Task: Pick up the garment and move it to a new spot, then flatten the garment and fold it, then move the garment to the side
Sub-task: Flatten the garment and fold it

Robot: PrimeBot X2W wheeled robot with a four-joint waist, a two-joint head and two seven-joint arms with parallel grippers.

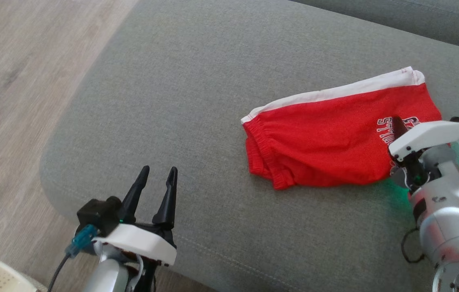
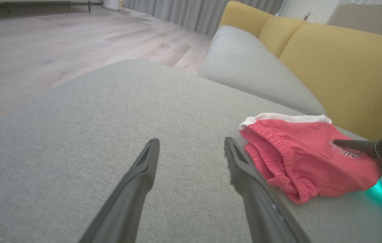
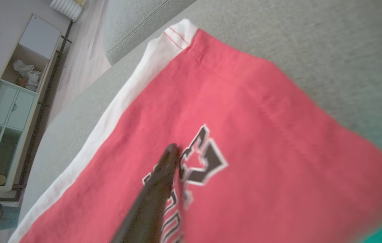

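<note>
Bare cushion (image 1: 172,101) left of the shorts (image 1: 326,138) — yellow backrest (image 2: 346,67) walls the far side

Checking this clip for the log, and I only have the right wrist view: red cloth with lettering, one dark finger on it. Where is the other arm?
Observer: The left gripper is open over a bare part of the grey seat cushion, apart from the shorts.
Reviewer: How do the shorts lie?
Observer: Folded over in stacked layers, with the gathered waistband end facing the left gripper.
Reviewer: What is behind the seat?
Observer: Yellow back cushions, which show in the left wrist view.
</note>
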